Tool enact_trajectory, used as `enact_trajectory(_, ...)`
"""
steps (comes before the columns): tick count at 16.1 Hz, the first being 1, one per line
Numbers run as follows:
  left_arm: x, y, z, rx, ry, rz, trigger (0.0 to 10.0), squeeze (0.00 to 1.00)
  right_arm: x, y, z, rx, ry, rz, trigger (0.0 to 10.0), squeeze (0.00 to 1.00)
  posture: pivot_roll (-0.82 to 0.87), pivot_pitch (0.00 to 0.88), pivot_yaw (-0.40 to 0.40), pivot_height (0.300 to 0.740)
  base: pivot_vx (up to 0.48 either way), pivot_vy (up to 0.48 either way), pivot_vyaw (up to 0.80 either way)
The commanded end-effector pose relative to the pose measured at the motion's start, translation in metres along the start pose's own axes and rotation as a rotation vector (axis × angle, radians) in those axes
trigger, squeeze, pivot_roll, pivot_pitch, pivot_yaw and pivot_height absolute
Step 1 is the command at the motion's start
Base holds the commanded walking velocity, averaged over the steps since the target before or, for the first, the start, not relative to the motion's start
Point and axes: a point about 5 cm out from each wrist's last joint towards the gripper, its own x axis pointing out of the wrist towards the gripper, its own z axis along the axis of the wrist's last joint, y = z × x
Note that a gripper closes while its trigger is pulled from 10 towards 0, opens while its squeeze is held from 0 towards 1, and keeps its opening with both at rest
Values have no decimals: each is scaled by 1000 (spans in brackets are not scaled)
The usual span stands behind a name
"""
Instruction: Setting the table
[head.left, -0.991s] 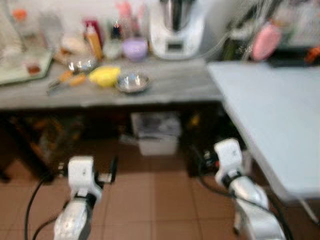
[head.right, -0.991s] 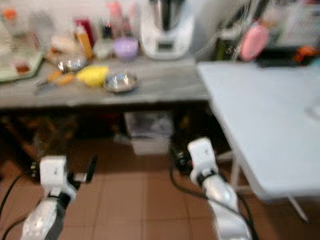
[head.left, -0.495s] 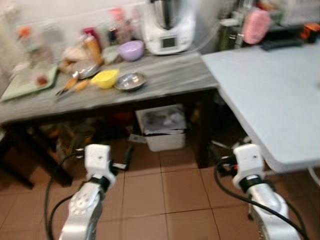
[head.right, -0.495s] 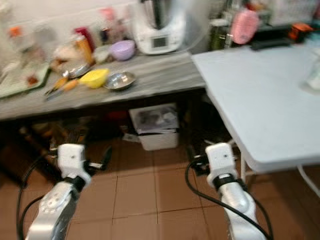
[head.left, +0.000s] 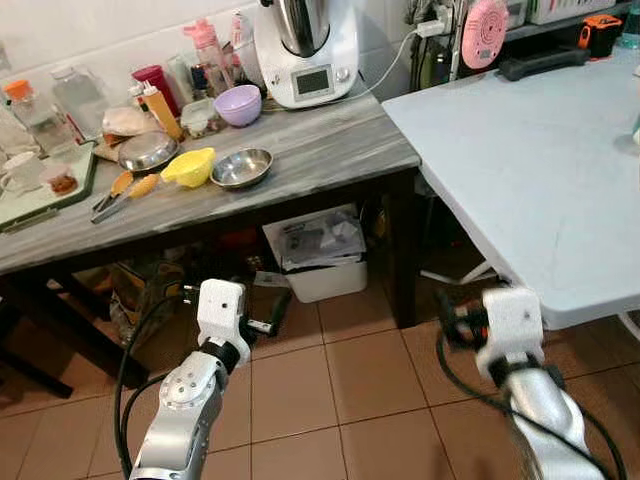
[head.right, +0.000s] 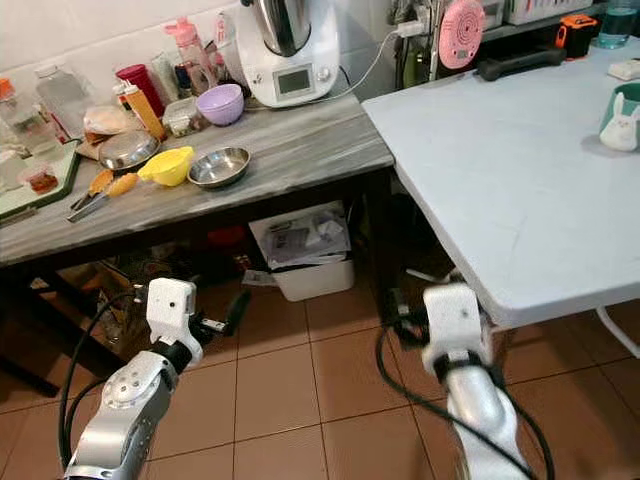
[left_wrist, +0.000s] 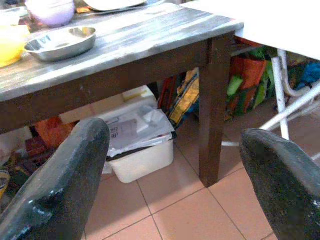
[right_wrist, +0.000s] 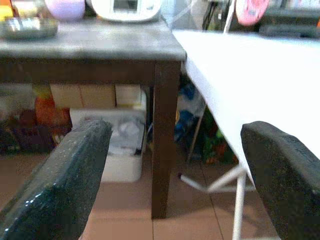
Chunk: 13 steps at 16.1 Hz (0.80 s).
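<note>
A steel bowl (head.left: 242, 168), a yellow bowl (head.left: 189, 166), a purple bowl (head.left: 238, 104) and a second steel bowl (head.left: 147, 152) sit on the grey wooden table (head.left: 330, 150). To the right stands a white folding table (head.left: 540, 170) with a green mug (head.right: 622, 117) at its far side. My left gripper (left_wrist: 175, 190) is open and empty, at about table height over the tiled floor, facing the grey table's leg (left_wrist: 214, 105). My right gripper (right_wrist: 175, 190) is also open and empty, held beside the white table's edge.
A white kitchen appliance (head.left: 305, 50), bottles and jars (head.left: 160, 95) crowd the back of the grey table. A pair of tongs with orange tips (head.left: 120, 192) lies at its left. A white bin (head.left: 318, 255) sits under it. Cables hang from both arms.
The whole picture has shifted and sharpened as the camera moved. Both arms stay at about table height over the floor in front of me.
</note>
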Motion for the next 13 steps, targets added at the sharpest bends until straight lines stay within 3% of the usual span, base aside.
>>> enact_trajectory(1,-7,11,-3,10,7,65,10000,0,6,11,4,31,-8,42,10000,0,-300,3,163,740,0,0,0)
enact_trajectory(6,-34,14,-18,-3,30,184,10000,0,23,12,6,28,-15,38,10000,0,-213,5,95,740,0,0,0)
enact_trajectory(13,-39,18,-16,14,23,235,10000,0,29,23,2,27,-8,94,10000,0,-182,9,82,740,0,0,0)
